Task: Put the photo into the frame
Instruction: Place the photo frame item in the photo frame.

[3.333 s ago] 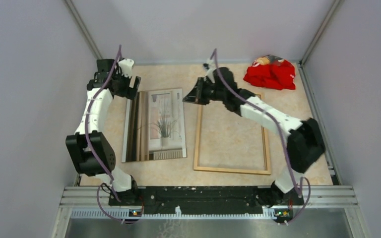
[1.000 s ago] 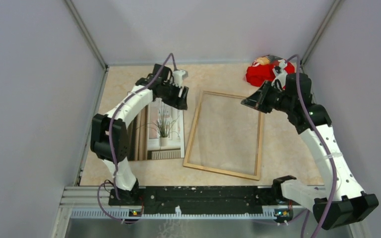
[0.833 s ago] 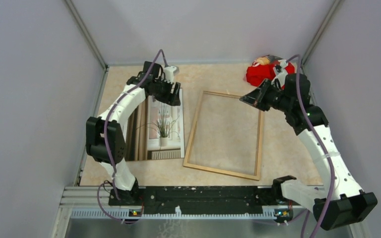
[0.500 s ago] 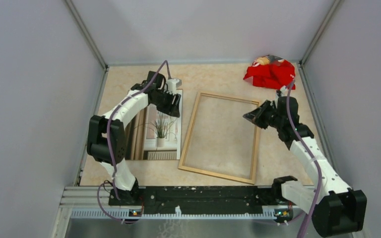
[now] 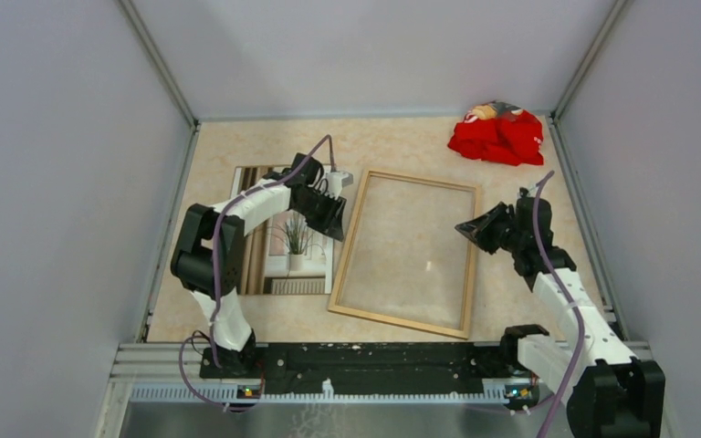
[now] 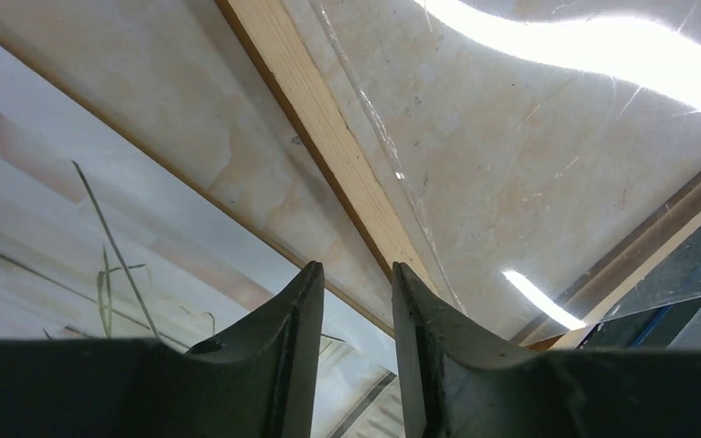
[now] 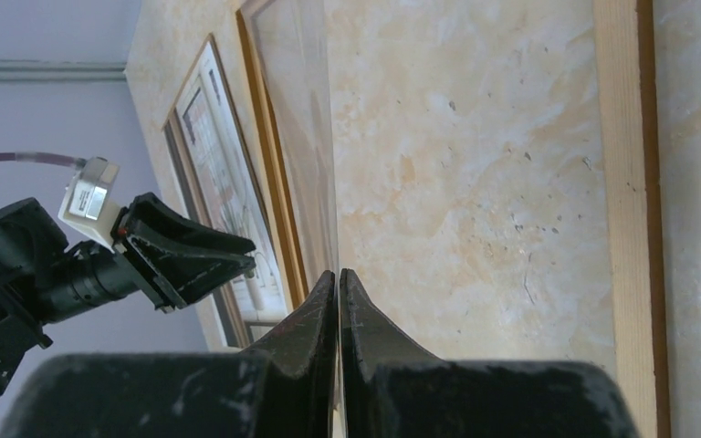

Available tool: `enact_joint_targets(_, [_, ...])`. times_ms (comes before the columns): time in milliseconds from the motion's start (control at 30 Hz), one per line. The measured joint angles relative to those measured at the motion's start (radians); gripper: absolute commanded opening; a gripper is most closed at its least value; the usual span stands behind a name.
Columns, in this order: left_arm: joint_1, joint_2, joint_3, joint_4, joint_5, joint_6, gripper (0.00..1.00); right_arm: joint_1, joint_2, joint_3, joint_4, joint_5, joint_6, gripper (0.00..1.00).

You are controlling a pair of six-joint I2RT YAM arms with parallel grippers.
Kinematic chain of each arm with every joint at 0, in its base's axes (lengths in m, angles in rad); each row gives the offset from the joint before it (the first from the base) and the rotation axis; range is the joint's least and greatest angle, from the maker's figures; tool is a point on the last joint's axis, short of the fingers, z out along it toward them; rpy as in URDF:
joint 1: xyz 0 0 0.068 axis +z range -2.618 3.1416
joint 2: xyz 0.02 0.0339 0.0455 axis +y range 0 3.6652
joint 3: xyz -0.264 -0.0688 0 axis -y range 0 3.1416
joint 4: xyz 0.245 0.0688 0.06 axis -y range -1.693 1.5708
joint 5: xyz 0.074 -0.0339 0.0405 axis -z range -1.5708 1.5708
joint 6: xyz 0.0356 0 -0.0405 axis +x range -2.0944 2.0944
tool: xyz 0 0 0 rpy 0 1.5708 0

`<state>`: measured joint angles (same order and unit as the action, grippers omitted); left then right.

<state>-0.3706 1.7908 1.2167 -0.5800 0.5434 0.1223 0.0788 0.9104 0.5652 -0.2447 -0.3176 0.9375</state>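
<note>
Presumably for the photo (image 6: 55, 255) to be gripped edgewise, the left tool (image 6: 356, 274) is held narrowly parted, empty; the right tool (image 7: 339, 274) is closed on the edge of a clear sheet.

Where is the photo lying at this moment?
In the top view, the photo lies face up left of centre, just left of the frame, with the left claw at its right edge.

The frame (image 5: 398, 320) shows pale wood. The photo (image 5: 292, 269) has brown curtains, a white window and a green plant. The bench (image 5: 402, 144) is beige and marbled, the cloth (image 5: 497, 139) red.
</note>
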Motion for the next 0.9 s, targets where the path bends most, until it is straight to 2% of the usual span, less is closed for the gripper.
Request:
enact_joint_targets(267, [-0.005, 0.065, -0.002, 0.034, 0.01, -0.018, 0.17, -0.013, -0.026, -0.075, 0.04, -0.045, 0.06, 0.0])
enact_joint_targets(667, [-0.005, 0.068, -0.011, 0.058, 0.022, -0.02, 0.16, -0.056, -0.032, -0.153, 0.14, -0.15, 0.111, 0.0])
enact_joint_targets(900, [-0.005, 0.071, -0.014, 0.058, 0.029, -0.019, 0.08, -0.056, -0.053, -0.153, 0.156, -0.178, 0.153, 0.0])
